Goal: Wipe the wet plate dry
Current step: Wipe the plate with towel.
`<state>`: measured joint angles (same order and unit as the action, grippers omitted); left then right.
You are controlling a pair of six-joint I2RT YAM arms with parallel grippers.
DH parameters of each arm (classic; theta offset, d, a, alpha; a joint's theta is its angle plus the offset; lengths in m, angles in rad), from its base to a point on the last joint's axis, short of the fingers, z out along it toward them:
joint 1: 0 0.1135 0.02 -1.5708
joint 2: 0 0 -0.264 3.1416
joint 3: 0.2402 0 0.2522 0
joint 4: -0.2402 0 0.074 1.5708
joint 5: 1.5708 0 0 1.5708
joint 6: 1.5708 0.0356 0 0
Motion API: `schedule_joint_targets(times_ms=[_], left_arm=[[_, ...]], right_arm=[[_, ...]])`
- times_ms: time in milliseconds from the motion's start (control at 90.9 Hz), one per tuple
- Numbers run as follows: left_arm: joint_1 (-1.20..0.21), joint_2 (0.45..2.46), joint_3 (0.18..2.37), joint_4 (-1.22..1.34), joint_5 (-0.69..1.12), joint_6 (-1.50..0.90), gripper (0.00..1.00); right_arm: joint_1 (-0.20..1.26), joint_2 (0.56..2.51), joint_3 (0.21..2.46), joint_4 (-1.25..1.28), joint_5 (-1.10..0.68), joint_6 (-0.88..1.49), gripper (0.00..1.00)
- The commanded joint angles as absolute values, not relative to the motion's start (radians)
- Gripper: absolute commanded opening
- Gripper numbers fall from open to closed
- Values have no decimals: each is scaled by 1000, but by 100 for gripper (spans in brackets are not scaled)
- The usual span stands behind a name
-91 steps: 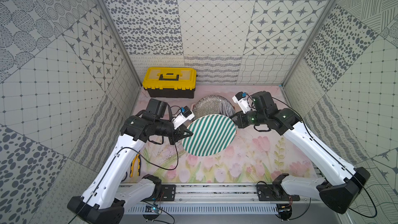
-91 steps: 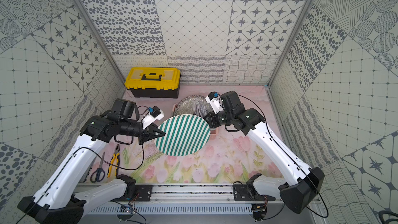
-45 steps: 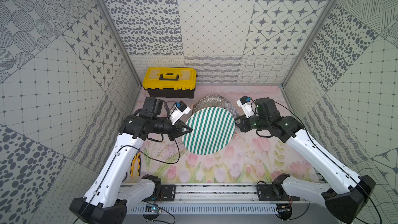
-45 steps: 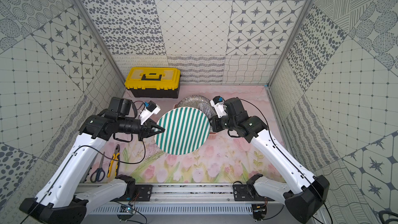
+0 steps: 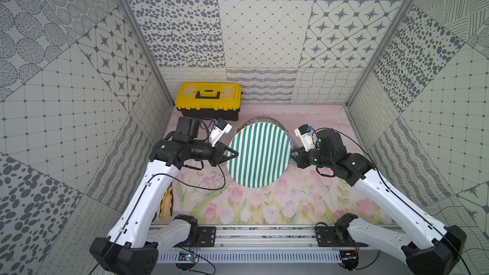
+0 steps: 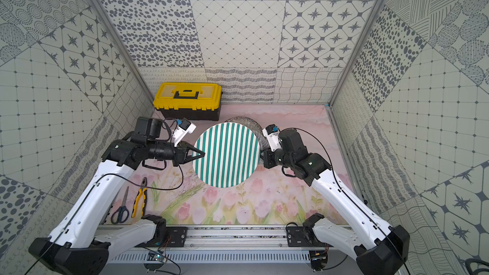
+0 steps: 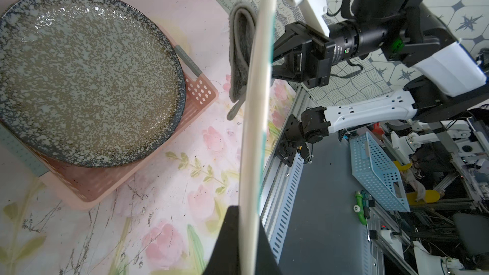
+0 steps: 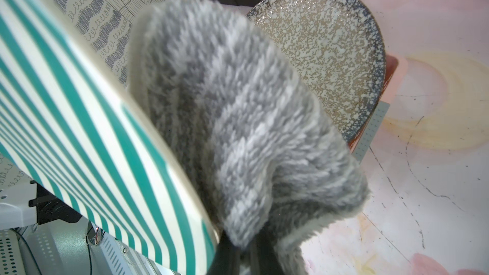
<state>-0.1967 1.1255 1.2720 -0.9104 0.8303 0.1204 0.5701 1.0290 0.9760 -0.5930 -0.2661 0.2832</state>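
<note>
R gripper (image 5: 294, 156) sat at the right rim of the striped plate (image 5: 259, 154) in both top views. Its jaws were hidden behind that rim, so closure couldn't be read there. L gripper (image 5: 233, 154) pinched the left rim, holding the plate off the floral mat (image 5: 264, 207), striped face tipped up twd the camera, stripes running near-far. Speckled plate (image 5: 264, 122) peeked out past the far edge. Yellow toolbox (image 5: 207, 99) stood far left; pliers (image 6: 140, 199) & scissors (image 6: 120, 210) lay near left, well apart from the work.

Left wrist view: striped plate edge-on, L gripper's fingers (image 7: 232, 234) clamped either side of the rim. Grey cloth (image 7: 239, 56) hung at the opposite rim on the plain underside, seemingly touching it. Speckled plate rested on a pink basket (image 7: 198, 93).

Right wrist view: cloth bunched out of R gripper's jaws, which were squeezed together on it, pressed vs the rim; striped face (image 8: 92, 141) was bare beside it. No droplets could be made out.

Judgement: the face to dry was the plain underside, where the cloth already was. R arm was nearer, so it probably had to keep the cloth on the underside and go on wiping there, while L gripper only steadied.
</note>
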Motion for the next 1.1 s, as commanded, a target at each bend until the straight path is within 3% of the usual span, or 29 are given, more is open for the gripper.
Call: schedule_joint_targets(times_ms=[0,1090], left_arm=[[-189,1140,1264,-674,864,-61,0],[-176,1185,1186,-478,891,-304,0]], right_arm=[[611,988,961,-462,-330,293,0],[984,1055,914,-285,35,361,0]])
